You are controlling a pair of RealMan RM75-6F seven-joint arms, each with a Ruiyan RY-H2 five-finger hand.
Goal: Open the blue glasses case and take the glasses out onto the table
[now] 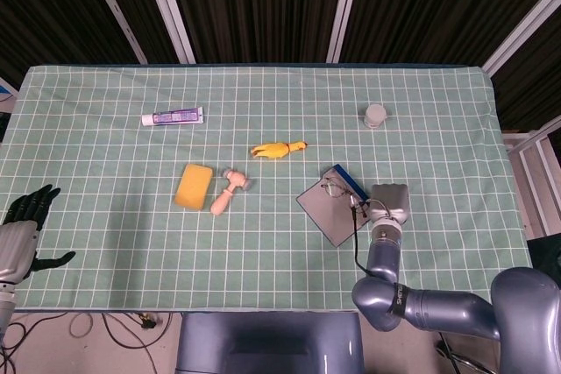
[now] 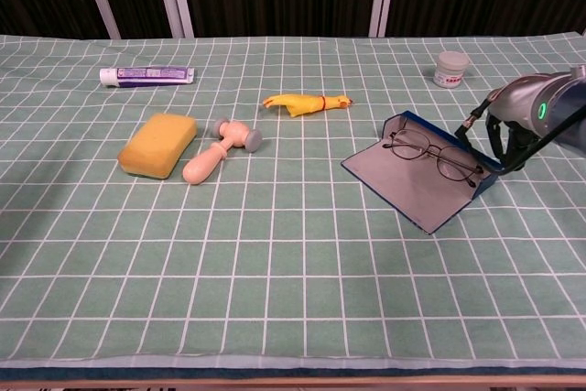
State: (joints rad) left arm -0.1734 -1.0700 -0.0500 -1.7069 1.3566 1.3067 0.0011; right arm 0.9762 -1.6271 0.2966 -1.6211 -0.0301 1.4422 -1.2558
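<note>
The bench (image 2: 275, 263) under my arms wears a matt green cloth with a white grid. The blue glasses case (image 2: 423, 178) looks like hard plastic outside, with a dull grey lining inside. The glasses (image 2: 432, 155) have a thin dark wire frame. My right arm (image 1: 421, 308) is smooth, glossy grey metal. The sponge (image 2: 158, 145) is yellow, porous and matt. The toothpaste tube (image 2: 146, 74) shines a little.

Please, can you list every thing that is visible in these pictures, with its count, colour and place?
glasses case: 1, blue, open, right of centre
glasses: 1, dark thin frame, lying in the case
toothpaste tube: 1, white and blue, far left
sponge: 1, yellow, left
toy hammer: 1, pink with grey head, beside the sponge
rubber chicken: 1, yellow, centre
small jar: 1, white, far right
left robot hand: 1, black, at the left edge
right robot hand: 1, grey, right of the case
</note>
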